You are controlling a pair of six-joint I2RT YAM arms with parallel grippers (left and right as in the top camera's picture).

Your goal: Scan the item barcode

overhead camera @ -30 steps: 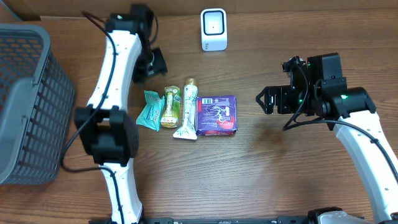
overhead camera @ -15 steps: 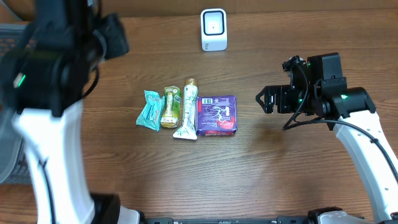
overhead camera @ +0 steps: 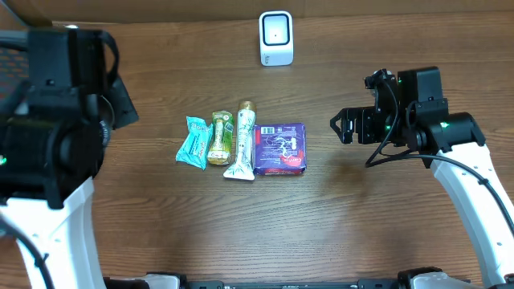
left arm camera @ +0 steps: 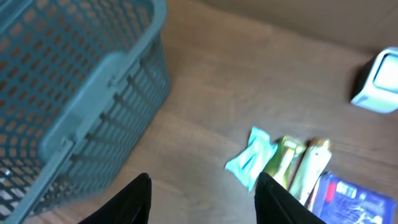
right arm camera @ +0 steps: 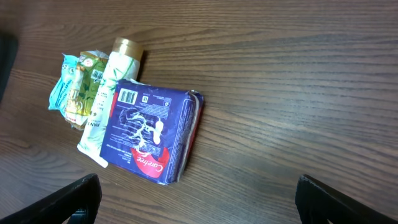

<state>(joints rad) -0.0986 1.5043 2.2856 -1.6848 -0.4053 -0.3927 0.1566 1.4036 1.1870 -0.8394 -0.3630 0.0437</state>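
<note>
Right end effector (overhead camera: 337, 128) spread wide, empty, near purple pack (overhead camera: 280, 148)

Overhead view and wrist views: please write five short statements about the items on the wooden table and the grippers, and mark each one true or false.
1. The purple flat pack lies at the right end of the row of four items. True.
2. The white tube with the gold cap lies at the left end of the row. False: the teal packet lies there; the tube lies beside the purple pack.
3. The right gripper holds the purple pack. False: it is open and empty, apart from the pack.
4. A barcode shows on the upper face of the purple pack. True.
5. The white scanner stands apart from the row. True.
</note>
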